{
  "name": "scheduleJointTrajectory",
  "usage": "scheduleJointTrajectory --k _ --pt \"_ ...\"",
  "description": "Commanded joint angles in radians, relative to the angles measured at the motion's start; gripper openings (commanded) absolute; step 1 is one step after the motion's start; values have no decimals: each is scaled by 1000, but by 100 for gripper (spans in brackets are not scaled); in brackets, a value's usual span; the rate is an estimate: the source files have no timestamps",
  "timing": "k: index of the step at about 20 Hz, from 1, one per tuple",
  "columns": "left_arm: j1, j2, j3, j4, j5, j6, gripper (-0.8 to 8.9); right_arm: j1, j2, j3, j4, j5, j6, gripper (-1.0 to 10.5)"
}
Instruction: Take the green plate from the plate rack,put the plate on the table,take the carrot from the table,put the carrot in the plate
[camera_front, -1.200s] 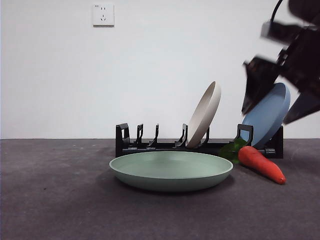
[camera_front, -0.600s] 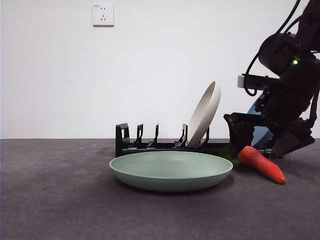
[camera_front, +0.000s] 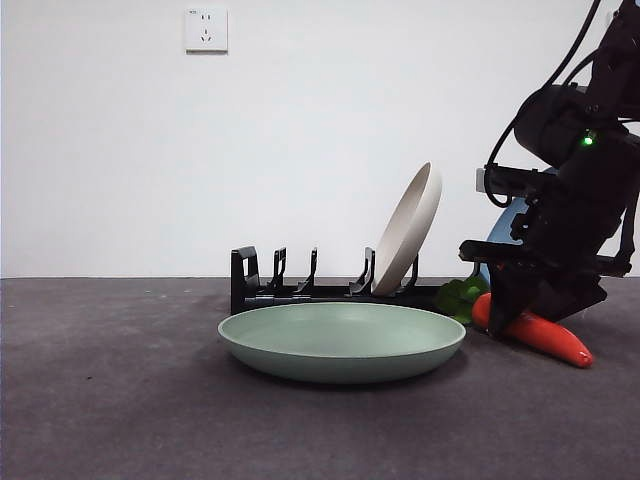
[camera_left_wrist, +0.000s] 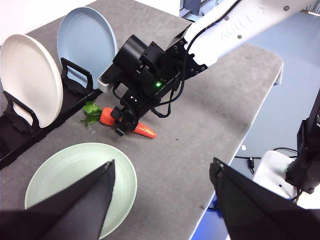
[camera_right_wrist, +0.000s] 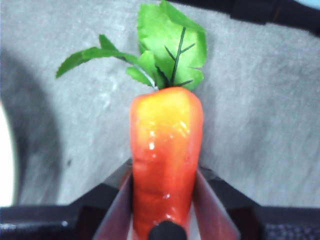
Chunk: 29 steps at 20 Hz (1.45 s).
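A round, shallow, pale mint-green matte plate (camera_front: 342, 341) is lying flat on the dark grey speckled table (camera_front: 110, 400), just in front of the long, low black plate rack (camera_front: 300, 285), in the front view. Going rightward, a cream-white plate (camera_front: 408, 229) is leaning in the rack's slotted prongs at about one o'clock from the green plate, and a pale blue plate (camera_left_wrist: 86, 40) is standing in the next slot beside it, mostly hidden in the front view by the arm.

At three o'clock from the green plate, the orange-red tapered toy carrot (camera_front: 545, 336) with its bunch of green leaves is resting on the table, close beside the plate's rim but apart from it. The right gripper (camera_front: 530, 305) is reaching down over the carrot, its two black jaws pressing against either side of the thick orange body, gripping it; whether the carrot is clear of the surface is hard to judge.

The left gripper (camera_left_wrist: 162, 172) is hanging high above the table, jaws spread wide apart and holding nothing, looking down on the green plate at its seven o'clock.
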Motion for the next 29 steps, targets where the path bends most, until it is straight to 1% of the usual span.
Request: scheduleJointTrajectory --k 1,3,5,7,8,10,11,14,15,19,20,21,22,24,25,29 --pt "-4 0 1 5 -3 -9 323 30 -80 1 -28 -2 10 -17" --pt "-4 0 1 5 -4 -9 323 86 -182 1 -38 -3 33 -17" --pt "-4 0 1 5 -4 -9 323 179 -249 1 2 0 69 -17" --pt "-4 1 1 5 -3 -9 323 259 -235 1 84 4 138 -17" --pt "-4 1 1 5 -3 -9 323 300 -209 1 130 8 150 -17" --pt "-4 1 1 4 -3 -9 323 370 -138 1 183 69 149 -17" --pt "-4 1 1 4 -2 -9 323 390 -107 1 195 86 148 -17" --pt "-4 1 1 -8 -1 -9 323 422 -4 1 237 93 132 -17" --pt "-4 1 1 -16 -1 -9 323 428 21 1 240 109 129 -16" --pt "-4 1 1 -37 -1 -11 323 428 70 1 239 108 129 -9" --pt "-4 1 1 -39 -1 -11 323 428 70 1 240 106 129 20" --pt "-4 1 1 -42 -2 -11 323 428 70 1 240 105 130 89" --pt "-4 1 1 -43 -1 -11 323 428 70 1 237 104 130 201" --pt "-4 1 1 -48 -1 -15 323 426 70 1 232 104 129 489" --pt "-4 1 1 -52 -1 -25 323 426 70 1 232 104 130 574" --pt "-4 1 1 -58 -2 -32 323 427 64 1 229 103 130 568"
